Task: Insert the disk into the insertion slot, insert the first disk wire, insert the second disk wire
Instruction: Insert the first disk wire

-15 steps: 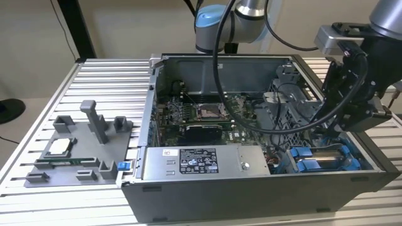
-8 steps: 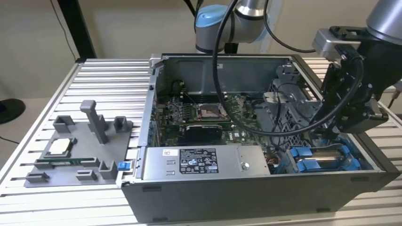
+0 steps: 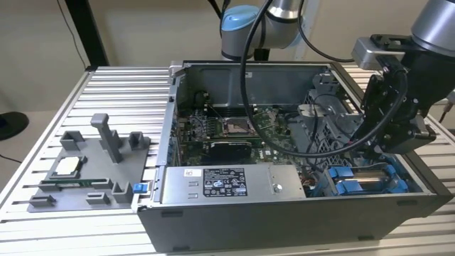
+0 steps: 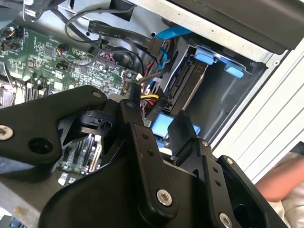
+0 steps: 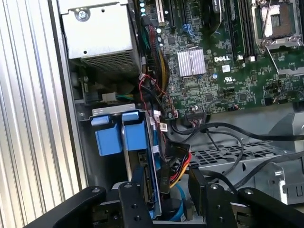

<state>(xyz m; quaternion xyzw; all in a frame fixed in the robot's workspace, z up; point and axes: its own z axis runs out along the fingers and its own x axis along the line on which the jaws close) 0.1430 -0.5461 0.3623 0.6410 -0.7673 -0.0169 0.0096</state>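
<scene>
The disk (image 3: pixel 370 178), silver in its blue frame, sits on edge inside the insertion slot (image 3: pixel 411 184) at the case's front corner on the exterior view's right. My gripper (image 3: pixel 395 140) hangs just above it. In both wrist views its black fingers (image 5: pixel 137 187) stand apart on either side of a black wire connector (image 5: pixel 165 176) with red, yellow and black leads, right beside the disk's (image 5: pixel 127 161) end. The gripper (image 5: pixel 166 179) looks open, with the connector (image 4: pixel 153 113) close to one finger (image 4: pixel 132 124) and blue frame showing in the gap. The slot's grey wall (image 4: pixel 228 111) is next to the disk (image 4: pixel 187 88).
A grey power-supply box (image 3: pixel 227 184) lies beside the bay, with the motherboard (image 3: pixel 235 125) behind it. A perforated metal cage (image 5: pixel 228 156) and loose black cables (image 5: pixel 237 130) crowd the gripper. A grey fixture plate (image 3: pixel 85 170) sits on the slatted table. A person's hand (image 4: pixel 280 183) is outside the case.
</scene>
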